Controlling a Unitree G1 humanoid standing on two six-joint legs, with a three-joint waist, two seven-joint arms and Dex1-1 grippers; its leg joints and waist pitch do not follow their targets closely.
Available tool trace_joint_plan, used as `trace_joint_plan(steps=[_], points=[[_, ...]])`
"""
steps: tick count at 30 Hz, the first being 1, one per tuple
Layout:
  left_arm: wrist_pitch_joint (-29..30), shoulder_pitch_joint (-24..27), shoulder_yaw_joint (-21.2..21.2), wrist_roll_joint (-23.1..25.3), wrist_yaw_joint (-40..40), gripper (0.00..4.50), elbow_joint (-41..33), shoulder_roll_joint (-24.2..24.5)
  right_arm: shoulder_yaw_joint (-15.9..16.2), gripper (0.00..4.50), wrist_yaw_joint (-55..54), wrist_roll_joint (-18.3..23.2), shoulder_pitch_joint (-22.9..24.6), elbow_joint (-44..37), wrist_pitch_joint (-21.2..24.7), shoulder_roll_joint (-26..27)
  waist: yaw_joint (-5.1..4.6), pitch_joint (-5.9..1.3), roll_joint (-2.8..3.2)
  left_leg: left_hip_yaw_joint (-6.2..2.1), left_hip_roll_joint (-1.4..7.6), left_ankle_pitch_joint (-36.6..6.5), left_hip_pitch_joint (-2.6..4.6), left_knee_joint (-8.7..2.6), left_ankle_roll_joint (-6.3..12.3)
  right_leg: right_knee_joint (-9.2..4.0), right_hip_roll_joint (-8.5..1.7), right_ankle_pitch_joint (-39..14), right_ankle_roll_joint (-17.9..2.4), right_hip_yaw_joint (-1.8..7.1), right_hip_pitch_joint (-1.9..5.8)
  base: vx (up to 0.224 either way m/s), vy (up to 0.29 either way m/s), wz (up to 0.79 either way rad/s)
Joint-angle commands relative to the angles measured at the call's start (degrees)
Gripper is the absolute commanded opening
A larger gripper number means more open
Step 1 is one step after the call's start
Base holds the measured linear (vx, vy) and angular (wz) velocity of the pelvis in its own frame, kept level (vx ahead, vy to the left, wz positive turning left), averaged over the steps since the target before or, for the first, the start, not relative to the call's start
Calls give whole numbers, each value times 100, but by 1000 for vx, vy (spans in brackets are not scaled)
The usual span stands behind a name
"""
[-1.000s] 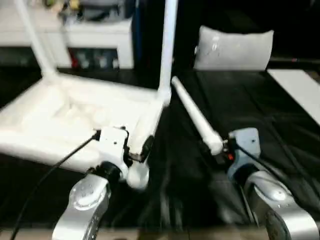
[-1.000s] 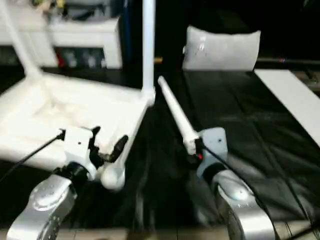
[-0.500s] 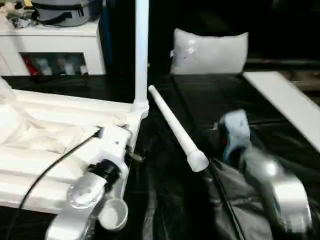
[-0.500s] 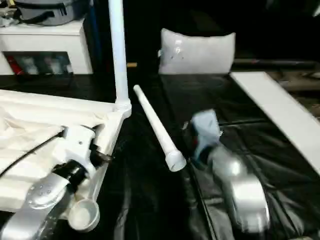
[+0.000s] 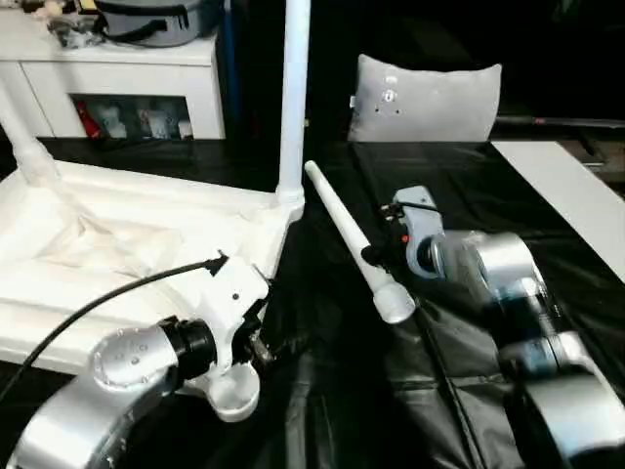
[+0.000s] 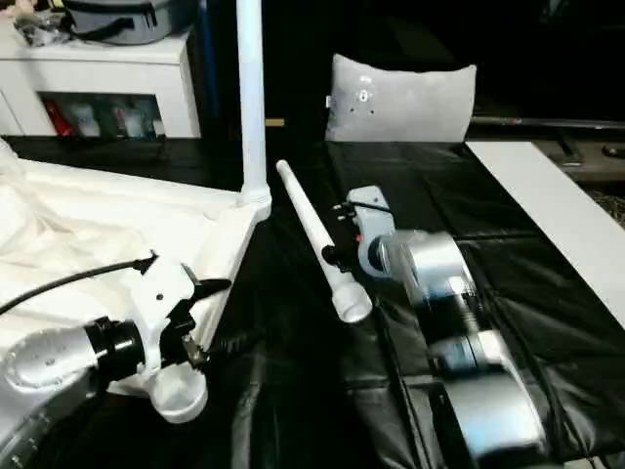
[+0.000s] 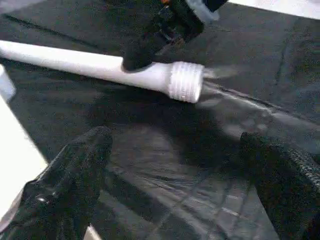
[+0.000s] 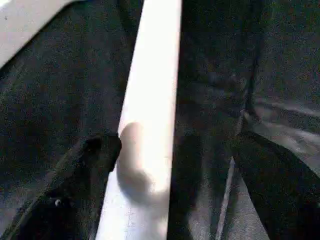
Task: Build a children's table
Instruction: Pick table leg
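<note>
1. The table top lies upside down at the left of the head view on the black-covered worktop. Its ribbed hollow underside faces up, which I take to be so the legs can be screwed in from above.
2. One fitted leg stands upright at the top's far corner, near the upper middle of the frame. Another fitted leg rises at the far left edge.
3. An open round socket shows at the top's near corner, low in the frame; it looks to be waiting for a leg.
4. The left hand sits by that corner. In its wrist view the two fingers stand wide apart and hold nothing.
5. A loose leg lies on the worktop at centre frame, well apart from the socket. Its threaded wide end points toward the lower edge of the head view.
6. The right hand reaches in from the right. Its fingers straddle the leg, spread to either side. They are not clamped, so it seems placed for a pickup.
</note>
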Motion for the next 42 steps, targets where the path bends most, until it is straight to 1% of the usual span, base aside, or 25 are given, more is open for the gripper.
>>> trace_joint_plan(steps=[1, 3, 5, 7, 10, 14, 16, 17, 19, 20, 24, 26, 28, 30, 31, 33, 34, 35, 36, 37, 38, 39, 40, 41, 42], points=[[134, -62, 34, -98, -80, 450, -145, 80, 64, 377, 133, -26, -90, 262, 58, -8, 31, -250, 64, -35, 274, -1559, -5, -512, -290, -496, -409, -1981, -995, 257, 182, 0, 0, 0], [205, -82, 54, -158, -75, 450, -158, 101, 6, 348, 198, 12, -153, 474, 56, 42, 35, -268, 64, -18, 286, -1387, -12, -502, -292, -465, -400, -1751, -1047, 258, 184, 0, 0, 0], [249, -121, 58, -201, -64, 450, -144, 116, -63, 336, 267, 75, -191, 651, 86, 103, 68, -308, 61, 18, 287, -1001, -45, -482, -245, -411, -393, -1290, -1134, 264, 222, 0, 0, 0], [297, -157, 67, -260, -49, 450, -147, 125, -96, 322, 310, 96, -239, 835, 44, 141, 98, -315, 83, 49, 304, -779, -30, -477, -218, -370, -375, -920, -1241, 255, 211, 0, 0, 0], [380, -212, 84, -331, -47, 450, -158, 130, -41, 292, 419, 66, -272, 1067, -30, 167, 116, -307, 94, 75, 314, -766, -22, -478, -268, -359, -361, -775, -1312, 253, 218, 0, 0, 0], [411, -256, 72, -358, -43, 450, -153, 155, -9, 258, 485, 18, -282, 1220, -93, 163, 139, -280, 98, 83, 323, -1062, 10, -496, -310, -391, -365, -1116, -1278, 259, 197, 0, 0, 0], [407, -286, 61, -370, -21, 450, -145, 157, -10, 247, 509, -7, -284, 1264, -113, 139, 137, -260, 92, 75, 325, -1360, 31, -509, -355, -430, -367, -1551, -1173, 259, 168, 0, 0, 0], [407, -298, 59, -377, -11, 450, -140, 156, -9, 225, 516, -15, -289, 1282, -118, 128, 139, -261, 96, 70, 324, -1416, 39, -508, -366, -443, -371, -1659, -1127, 263, 161, 0, 0, 0], [405, -330, 41, -393, 10, 450, -123, 148, -3, 211, 561, -29, -295, 1309, -127, 75, 135, -256, 99, 61, 325, -1498, 39, -512, -380, -455, -370, -1809, -1067, 260, 150, 0, 0, 0], [388, -339, 37, -392, 13, 450, -116, 139, -6, 207, 567, -28, -294, 1299, -121, 64, 135, -249, 118, 62, 324, -1555, 46, -510, -385, -470, -366, -1864, -1046, 262, 133, 0, 0, 0], [336, -461, -5, -384, 50, 450, 16, 78, -125, 195, 582, 20, -277, 1222, -93, 19, 138, -264, 132, 58, 319, -1518, 35, -507, -391, -460, -362, -1803, -1041, 261, 145, 0, 0, 0], [301, -520, -10, -358, 107, 450, 105, 21, -219, 193, 515, 56, -233, 1146, -77, 5, 135, -275, 137, 57, 318, -1376, 15, -508, -384, -437, -357, -1581, -1084, 257, 168, 0, 0, 0], [260, -583, 7, -332, 184, 450, 213, -64, -411, 192, 358, 127, -151, 1000, -52, -4, 138, -287, 147, 62, 317, -1283, 15, -499, -378, -426, -356, -1446, -1117, 259, 175, 0, 0, 0], [115, -705, 53, -250, 367, 450, 453, -258, -836, 191, 11, 262, 43, 664, -123, 14, 141, -285, 166, 75, 311, -1198, 13, -502, -369, -432, -346, -1287, -1134, 262, 185, 0, 0, 0], [45, -768, 85, -209, 470, 450, 569, -369, -1025, 191, -130, 325, 149, 468, -213, 26, 164, -289, 149, 95, 306, -1130, 38, -488, -355, -450, -334, -1206, -1094, 272, 179, 0, 0, 0], [-59, -851, 150, -162, 639, 450, 716, -555, -1297, 191, -302, 428, 338, 105, -454, 67, 180, -320, 148, 83, 312, -927, 9, -494, -349, -405, -342, -953, -1136, 259, 226, 0, 0, 0], [-164, -1002, 231, -95, 882, 450, 913, -795, -1714, 191, -405, 680, 594, -448, -886, 208, 176, -298, 127, 104, 311, -870, -15, -500, -317, -437, -348, -870, -1110, 278, 238, 0, 0, 0], [-218, -1120, 295, -68, 1058, 450, 1055, -974, -2029, 191, -422, 898, 790, -890, -1185, 322, 203, -331, 131, 116, 322, -814, 33, -474, -286, -435, -357, -780, -1101, 278, 217, 0, 0, 0], [-194, -1235, 356, -112, 1140, 450, 1152, -1102, -2187, 191, -323, 1067, 910, -1238, -1163, 366, 188, -335, 112, 105, 315, -751, -3, -487, -258, -410, -346, -706, -1100, 273, 253, 0, 0, 0], [-146, -1339, 441, -202, 1189, 450, 1222, -1225, -2388, 191, -247, 1286, 994, -1541, -1039, 434, 207, -339, 145, 105, 312, -695, 11, -491, -201, -403, -338, -616, -1094, 271, 250, 0, 0, 0], [-81, -1449, 535, -286, 1253, 450, 1296, -1344, -2617, 191, -143, 1557, 1070, -1832, -918, 508, 187, -325, 117, 108, 300, -708, 0, -495, -140, -411, -327, -610, -1090, 275, 267, 0, 0, 0], [-42, -1576, 644, -376, 1321, 450, 1377, -1471, -2811, 191, 78, 1890, 1168, -2151, -874, 570, 204, -334, 130, 97, 308, -702, 9, -498, -121, -405, -341, -624, -1108, 267, 270, 0, 0, 0], [-26, -1653, 710, -431, 1370, 450, 1426, -1546, -2929, 191, 195, 2115, 1236, -2370, -848, 615, 197, -327, 169, 95, 306, -722, 8, -495, -75, -411, -346, -672, -1111, 269, 270, 0, 0, 0], [-30, -1767, 826, -586, 1385, 450, 1486, -1677, -3024, 191, 436, 2396, 1360, -2630, -864, 644, 180, -313, 147, 100, 304, -745, 2, -496, -30, -440, -344, -770, -1113, 265, 260, 0, 0, 0], [-30, -1767, 826, -586, 1385, 450, 1486, -1677, -3024, 191, 436, 2396, 1360, -2630, -864, 644, 186, -308, 147, 116, 287, -749, 4, -488, 1, -461, -335, -815, -1106, 269, 261, 0, 0, 0]])
